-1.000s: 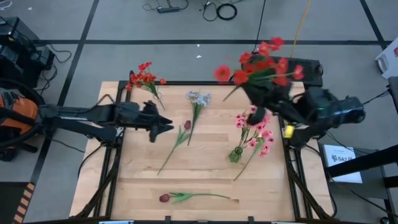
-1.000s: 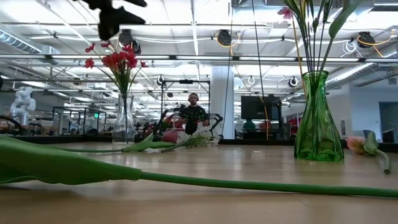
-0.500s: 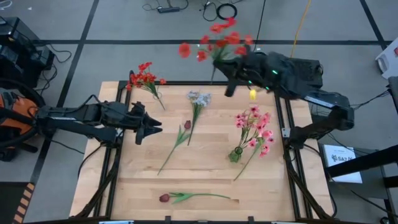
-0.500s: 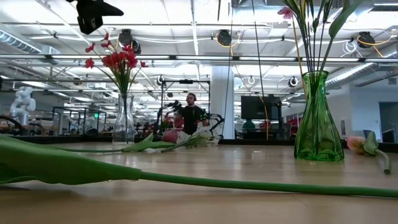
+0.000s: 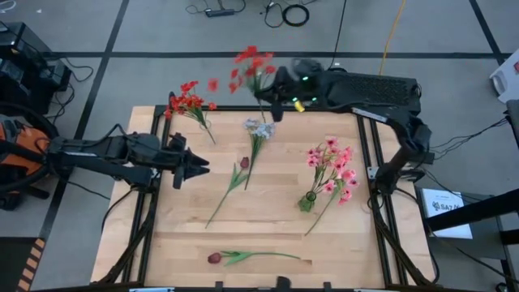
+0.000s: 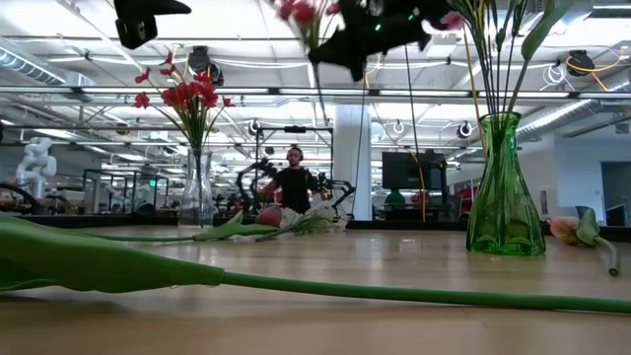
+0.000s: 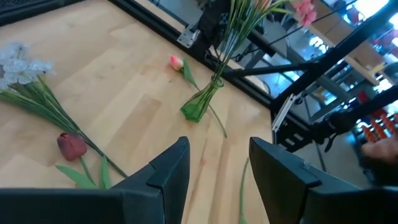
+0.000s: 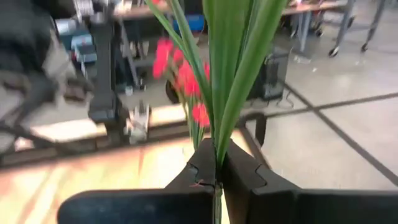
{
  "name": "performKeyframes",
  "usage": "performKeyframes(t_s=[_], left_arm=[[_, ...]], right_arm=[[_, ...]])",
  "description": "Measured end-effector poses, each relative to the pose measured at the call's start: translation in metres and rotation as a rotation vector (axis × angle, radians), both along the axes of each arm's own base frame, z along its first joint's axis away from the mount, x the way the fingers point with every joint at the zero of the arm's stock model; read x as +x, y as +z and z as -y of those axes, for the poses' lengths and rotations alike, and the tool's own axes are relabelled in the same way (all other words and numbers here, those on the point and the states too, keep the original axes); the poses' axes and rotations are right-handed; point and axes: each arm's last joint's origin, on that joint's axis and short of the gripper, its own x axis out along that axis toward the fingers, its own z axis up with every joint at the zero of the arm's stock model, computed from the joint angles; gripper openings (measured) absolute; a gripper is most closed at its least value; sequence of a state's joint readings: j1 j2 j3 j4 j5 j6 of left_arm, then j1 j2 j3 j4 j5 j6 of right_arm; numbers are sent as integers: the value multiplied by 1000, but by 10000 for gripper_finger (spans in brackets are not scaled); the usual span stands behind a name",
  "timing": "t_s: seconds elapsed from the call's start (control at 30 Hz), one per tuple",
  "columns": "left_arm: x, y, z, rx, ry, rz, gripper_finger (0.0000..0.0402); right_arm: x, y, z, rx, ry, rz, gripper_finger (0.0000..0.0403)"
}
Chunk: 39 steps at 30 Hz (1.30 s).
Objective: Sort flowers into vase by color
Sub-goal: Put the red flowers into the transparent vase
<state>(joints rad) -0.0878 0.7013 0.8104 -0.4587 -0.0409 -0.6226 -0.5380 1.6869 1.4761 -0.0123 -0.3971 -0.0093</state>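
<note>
Above the desk's [image 5: 268, 243] far edge, beside the clear vase [image 6: 196, 192] of red blooms, the right end effector [image 5: 272, 91] pinches a red flower cluster [image 5: 247, 66] by its stems, probably carrying it there. The left end effector [image 5: 192, 165], fingers spread, waits nearby empty.

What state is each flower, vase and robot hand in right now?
Red bunch: in the air, clamped in the right gripper, jaws shut on its stems.
Left gripper: jaws open, empty, over the table.
Clear vase: upright, holds red flowers.
Green vase: upright, holds pink flowers.
Grey-blue bunch: lying flat.
Dark red tulip: lying flat.
Second red tulip: lying flat near the table's front edge.
</note>
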Motion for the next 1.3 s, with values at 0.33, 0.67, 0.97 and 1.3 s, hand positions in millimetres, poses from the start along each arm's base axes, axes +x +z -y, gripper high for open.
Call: performKeyframes(t_s=[0.33, 0.67, 0.97, 1.3], left_arm=[[-23, 11, -2, -31, 8, 94, 171], [-31, 15, -3, -34, 16, 129, 171], [-31, 14, -3, -33, 16, 121, 171], [-33, 9, -3, -29, 17, 75, 171]], right_arm=[[49, -56, 9, 26, 219, 77, 0], [82, -65, -3, -126, 247, 565, 0], [116, -92, -8, -243, 240, 658, 0], [143, -98, 6, -228, 217, 473, 0]])
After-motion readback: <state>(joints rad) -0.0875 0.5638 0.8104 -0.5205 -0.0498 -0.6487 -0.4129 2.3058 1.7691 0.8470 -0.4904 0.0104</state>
